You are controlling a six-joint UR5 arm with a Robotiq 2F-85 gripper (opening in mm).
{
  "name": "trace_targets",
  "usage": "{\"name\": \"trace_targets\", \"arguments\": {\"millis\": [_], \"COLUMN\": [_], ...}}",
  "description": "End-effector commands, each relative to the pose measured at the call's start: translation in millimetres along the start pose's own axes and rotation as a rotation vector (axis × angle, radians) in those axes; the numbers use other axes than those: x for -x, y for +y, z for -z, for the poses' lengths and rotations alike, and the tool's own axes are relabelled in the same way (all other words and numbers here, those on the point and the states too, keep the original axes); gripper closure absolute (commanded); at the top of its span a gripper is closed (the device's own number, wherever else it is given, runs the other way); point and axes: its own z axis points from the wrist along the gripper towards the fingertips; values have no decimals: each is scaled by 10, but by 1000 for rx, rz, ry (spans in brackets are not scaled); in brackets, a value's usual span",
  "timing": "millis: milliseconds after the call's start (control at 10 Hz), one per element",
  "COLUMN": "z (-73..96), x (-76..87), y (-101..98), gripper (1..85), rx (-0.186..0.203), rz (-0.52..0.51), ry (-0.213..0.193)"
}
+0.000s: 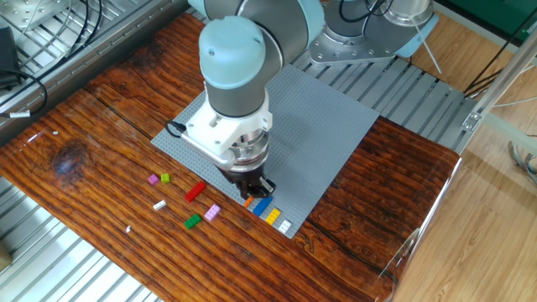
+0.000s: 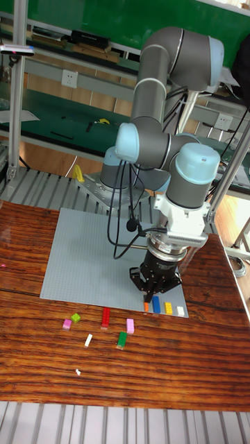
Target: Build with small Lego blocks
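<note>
Four small Lego blocks sit in a row on the near corner of the grey baseplate: orange, blue, yellow and white. The tall fixed view shows the same row: orange, blue, yellow, white. My gripper hangs just above the orange block, almost closed, with nothing between its fingers. Loose blocks lie on the wood to the left: magenta, lime, red, white, pink and green.
A tiny white piece lies near the table's front edge. The arm's base stands on a slatted metal surface behind the baseplate. A cable loops off the wrist over the plate's left corner.
</note>
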Motion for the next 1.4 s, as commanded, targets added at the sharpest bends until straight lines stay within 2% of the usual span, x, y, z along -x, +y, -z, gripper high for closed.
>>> {"name": "trace_targets", "arguments": {"millis": [0, 200, 300, 500, 600, 700, 800, 900, 1100, 1200, 1300], "z": [201, 332, 324, 161, 85, 48, 22, -16, -90, -103, -110], "x": [174, 493, 603, 783, 849, 837, 852, 870, 912, 776, 807], "y": [9, -93, -97, -146, -145, -161, -252, -352, -429, -421, -435], "gripper": [793, 753, 717, 607, 540, 397, 343, 320, 273, 253, 177], "rx": [-2, -19, -17, -20, -9, -7, -25, -43, -40, -28, -29], "rz": [6, 41, 44, 57, 64, 67, 69, 68, 57, 57, 64], "ry": [-10, -35, -46, -57, -58, -48, -48, -45, -37, 11, -3]}}
